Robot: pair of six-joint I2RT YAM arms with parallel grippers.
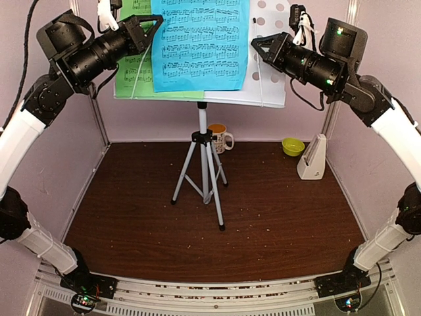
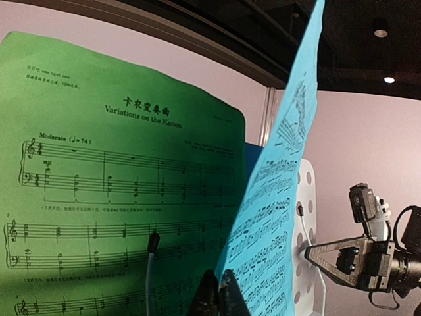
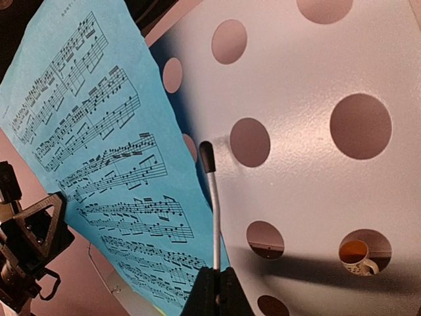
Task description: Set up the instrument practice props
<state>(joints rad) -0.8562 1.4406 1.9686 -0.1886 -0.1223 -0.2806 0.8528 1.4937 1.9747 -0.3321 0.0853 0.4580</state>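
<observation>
The pale grey perforated music stand (image 1: 270, 82) stands on its silver tripod (image 1: 204, 171) at the back middle. A green sheet (image 1: 135, 72) rests on its left half, and a blue sheet (image 1: 200, 43) overlaps it in the centre. My left gripper (image 1: 156, 24) is shut on the blue sheet's (image 2: 276, 217) left edge, seen edge-on in the left wrist view with the green sheet (image 2: 118, 164) behind. My right gripper (image 1: 254, 43) is shut on the stand's thin white page-holder wire (image 3: 214, 210), just right of the blue sheet (image 3: 99, 151). The white metronome (image 1: 313, 158) sits on the table at right.
A patterned mug (image 1: 220, 137) stands behind the tripod and shows through a stand hole (image 3: 355, 258). A small green bowl (image 1: 293, 146) lies beside the metronome. A second holder wire (image 2: 151, 263) lies over the green sheet. Pale walls enclose the brown table (image 1: 131, 210).
</observation>
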